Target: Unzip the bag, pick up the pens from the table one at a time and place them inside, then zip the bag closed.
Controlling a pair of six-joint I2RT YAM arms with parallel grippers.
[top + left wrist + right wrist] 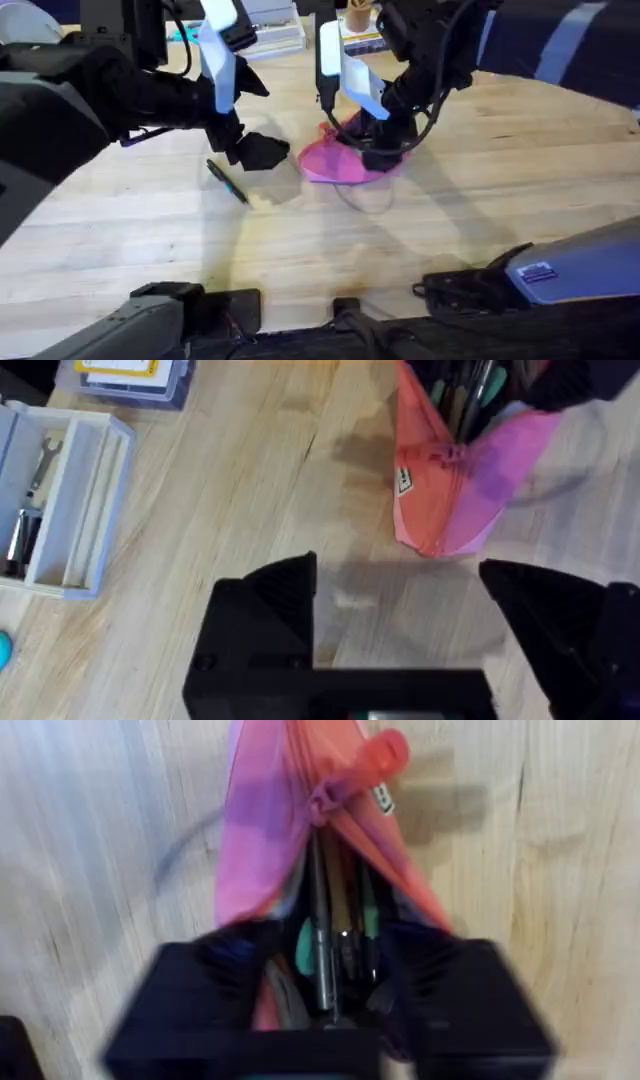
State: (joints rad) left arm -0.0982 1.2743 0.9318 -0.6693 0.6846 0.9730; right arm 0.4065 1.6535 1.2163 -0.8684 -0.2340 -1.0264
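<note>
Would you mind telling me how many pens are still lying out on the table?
1: a dark pen lies on the table, left of the bag. Several more sit inside the open bag; the arms may hide others.

Both arms are matte black, built from chunky rounded segments. Each carries a white and pale-blue plate near its wrist, one at the upper left of the overhead view, one at upper centre. Thin black cables loop beside the right arm's wrist. The left tool (400,620) has blocky, angular black fingers (275,600). At lower right, a grey-blue link bears a small printed label.
</note>
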